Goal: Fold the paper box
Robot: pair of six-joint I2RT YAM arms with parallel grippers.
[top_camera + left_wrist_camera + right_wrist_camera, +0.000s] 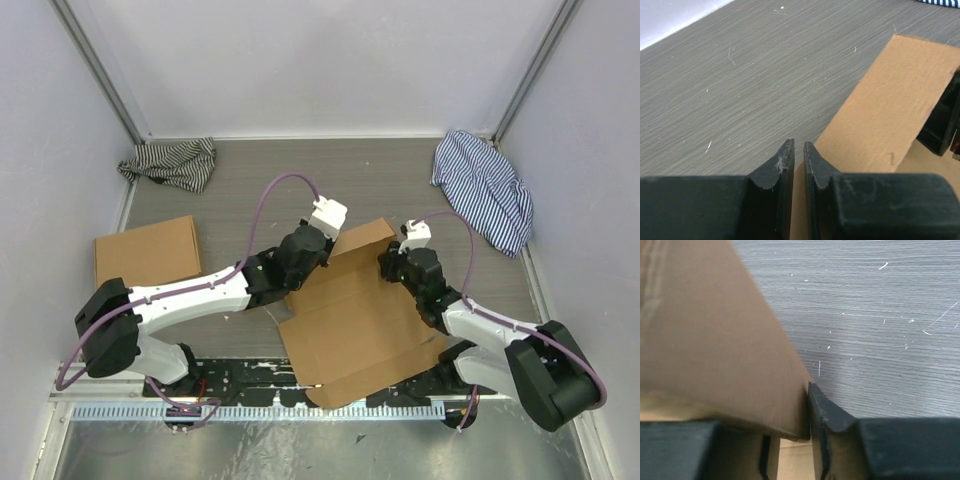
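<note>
Brown paper box (360, 320) is lying on worktop (250, 190); left fingers (782, 175) are pinching its raised flap, right fingers (830, 415) touching it, grip indeterminate.

Soft, even overhead light leaves only faint shadows on the counter (380, 170). The paper box (705, 340) blurs near the right wrist lens.

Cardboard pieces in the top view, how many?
2. The paper box lies opened out at centre, one flap raised; a flat cardboard box lies at the table's left side. None seems hidden.
</note>
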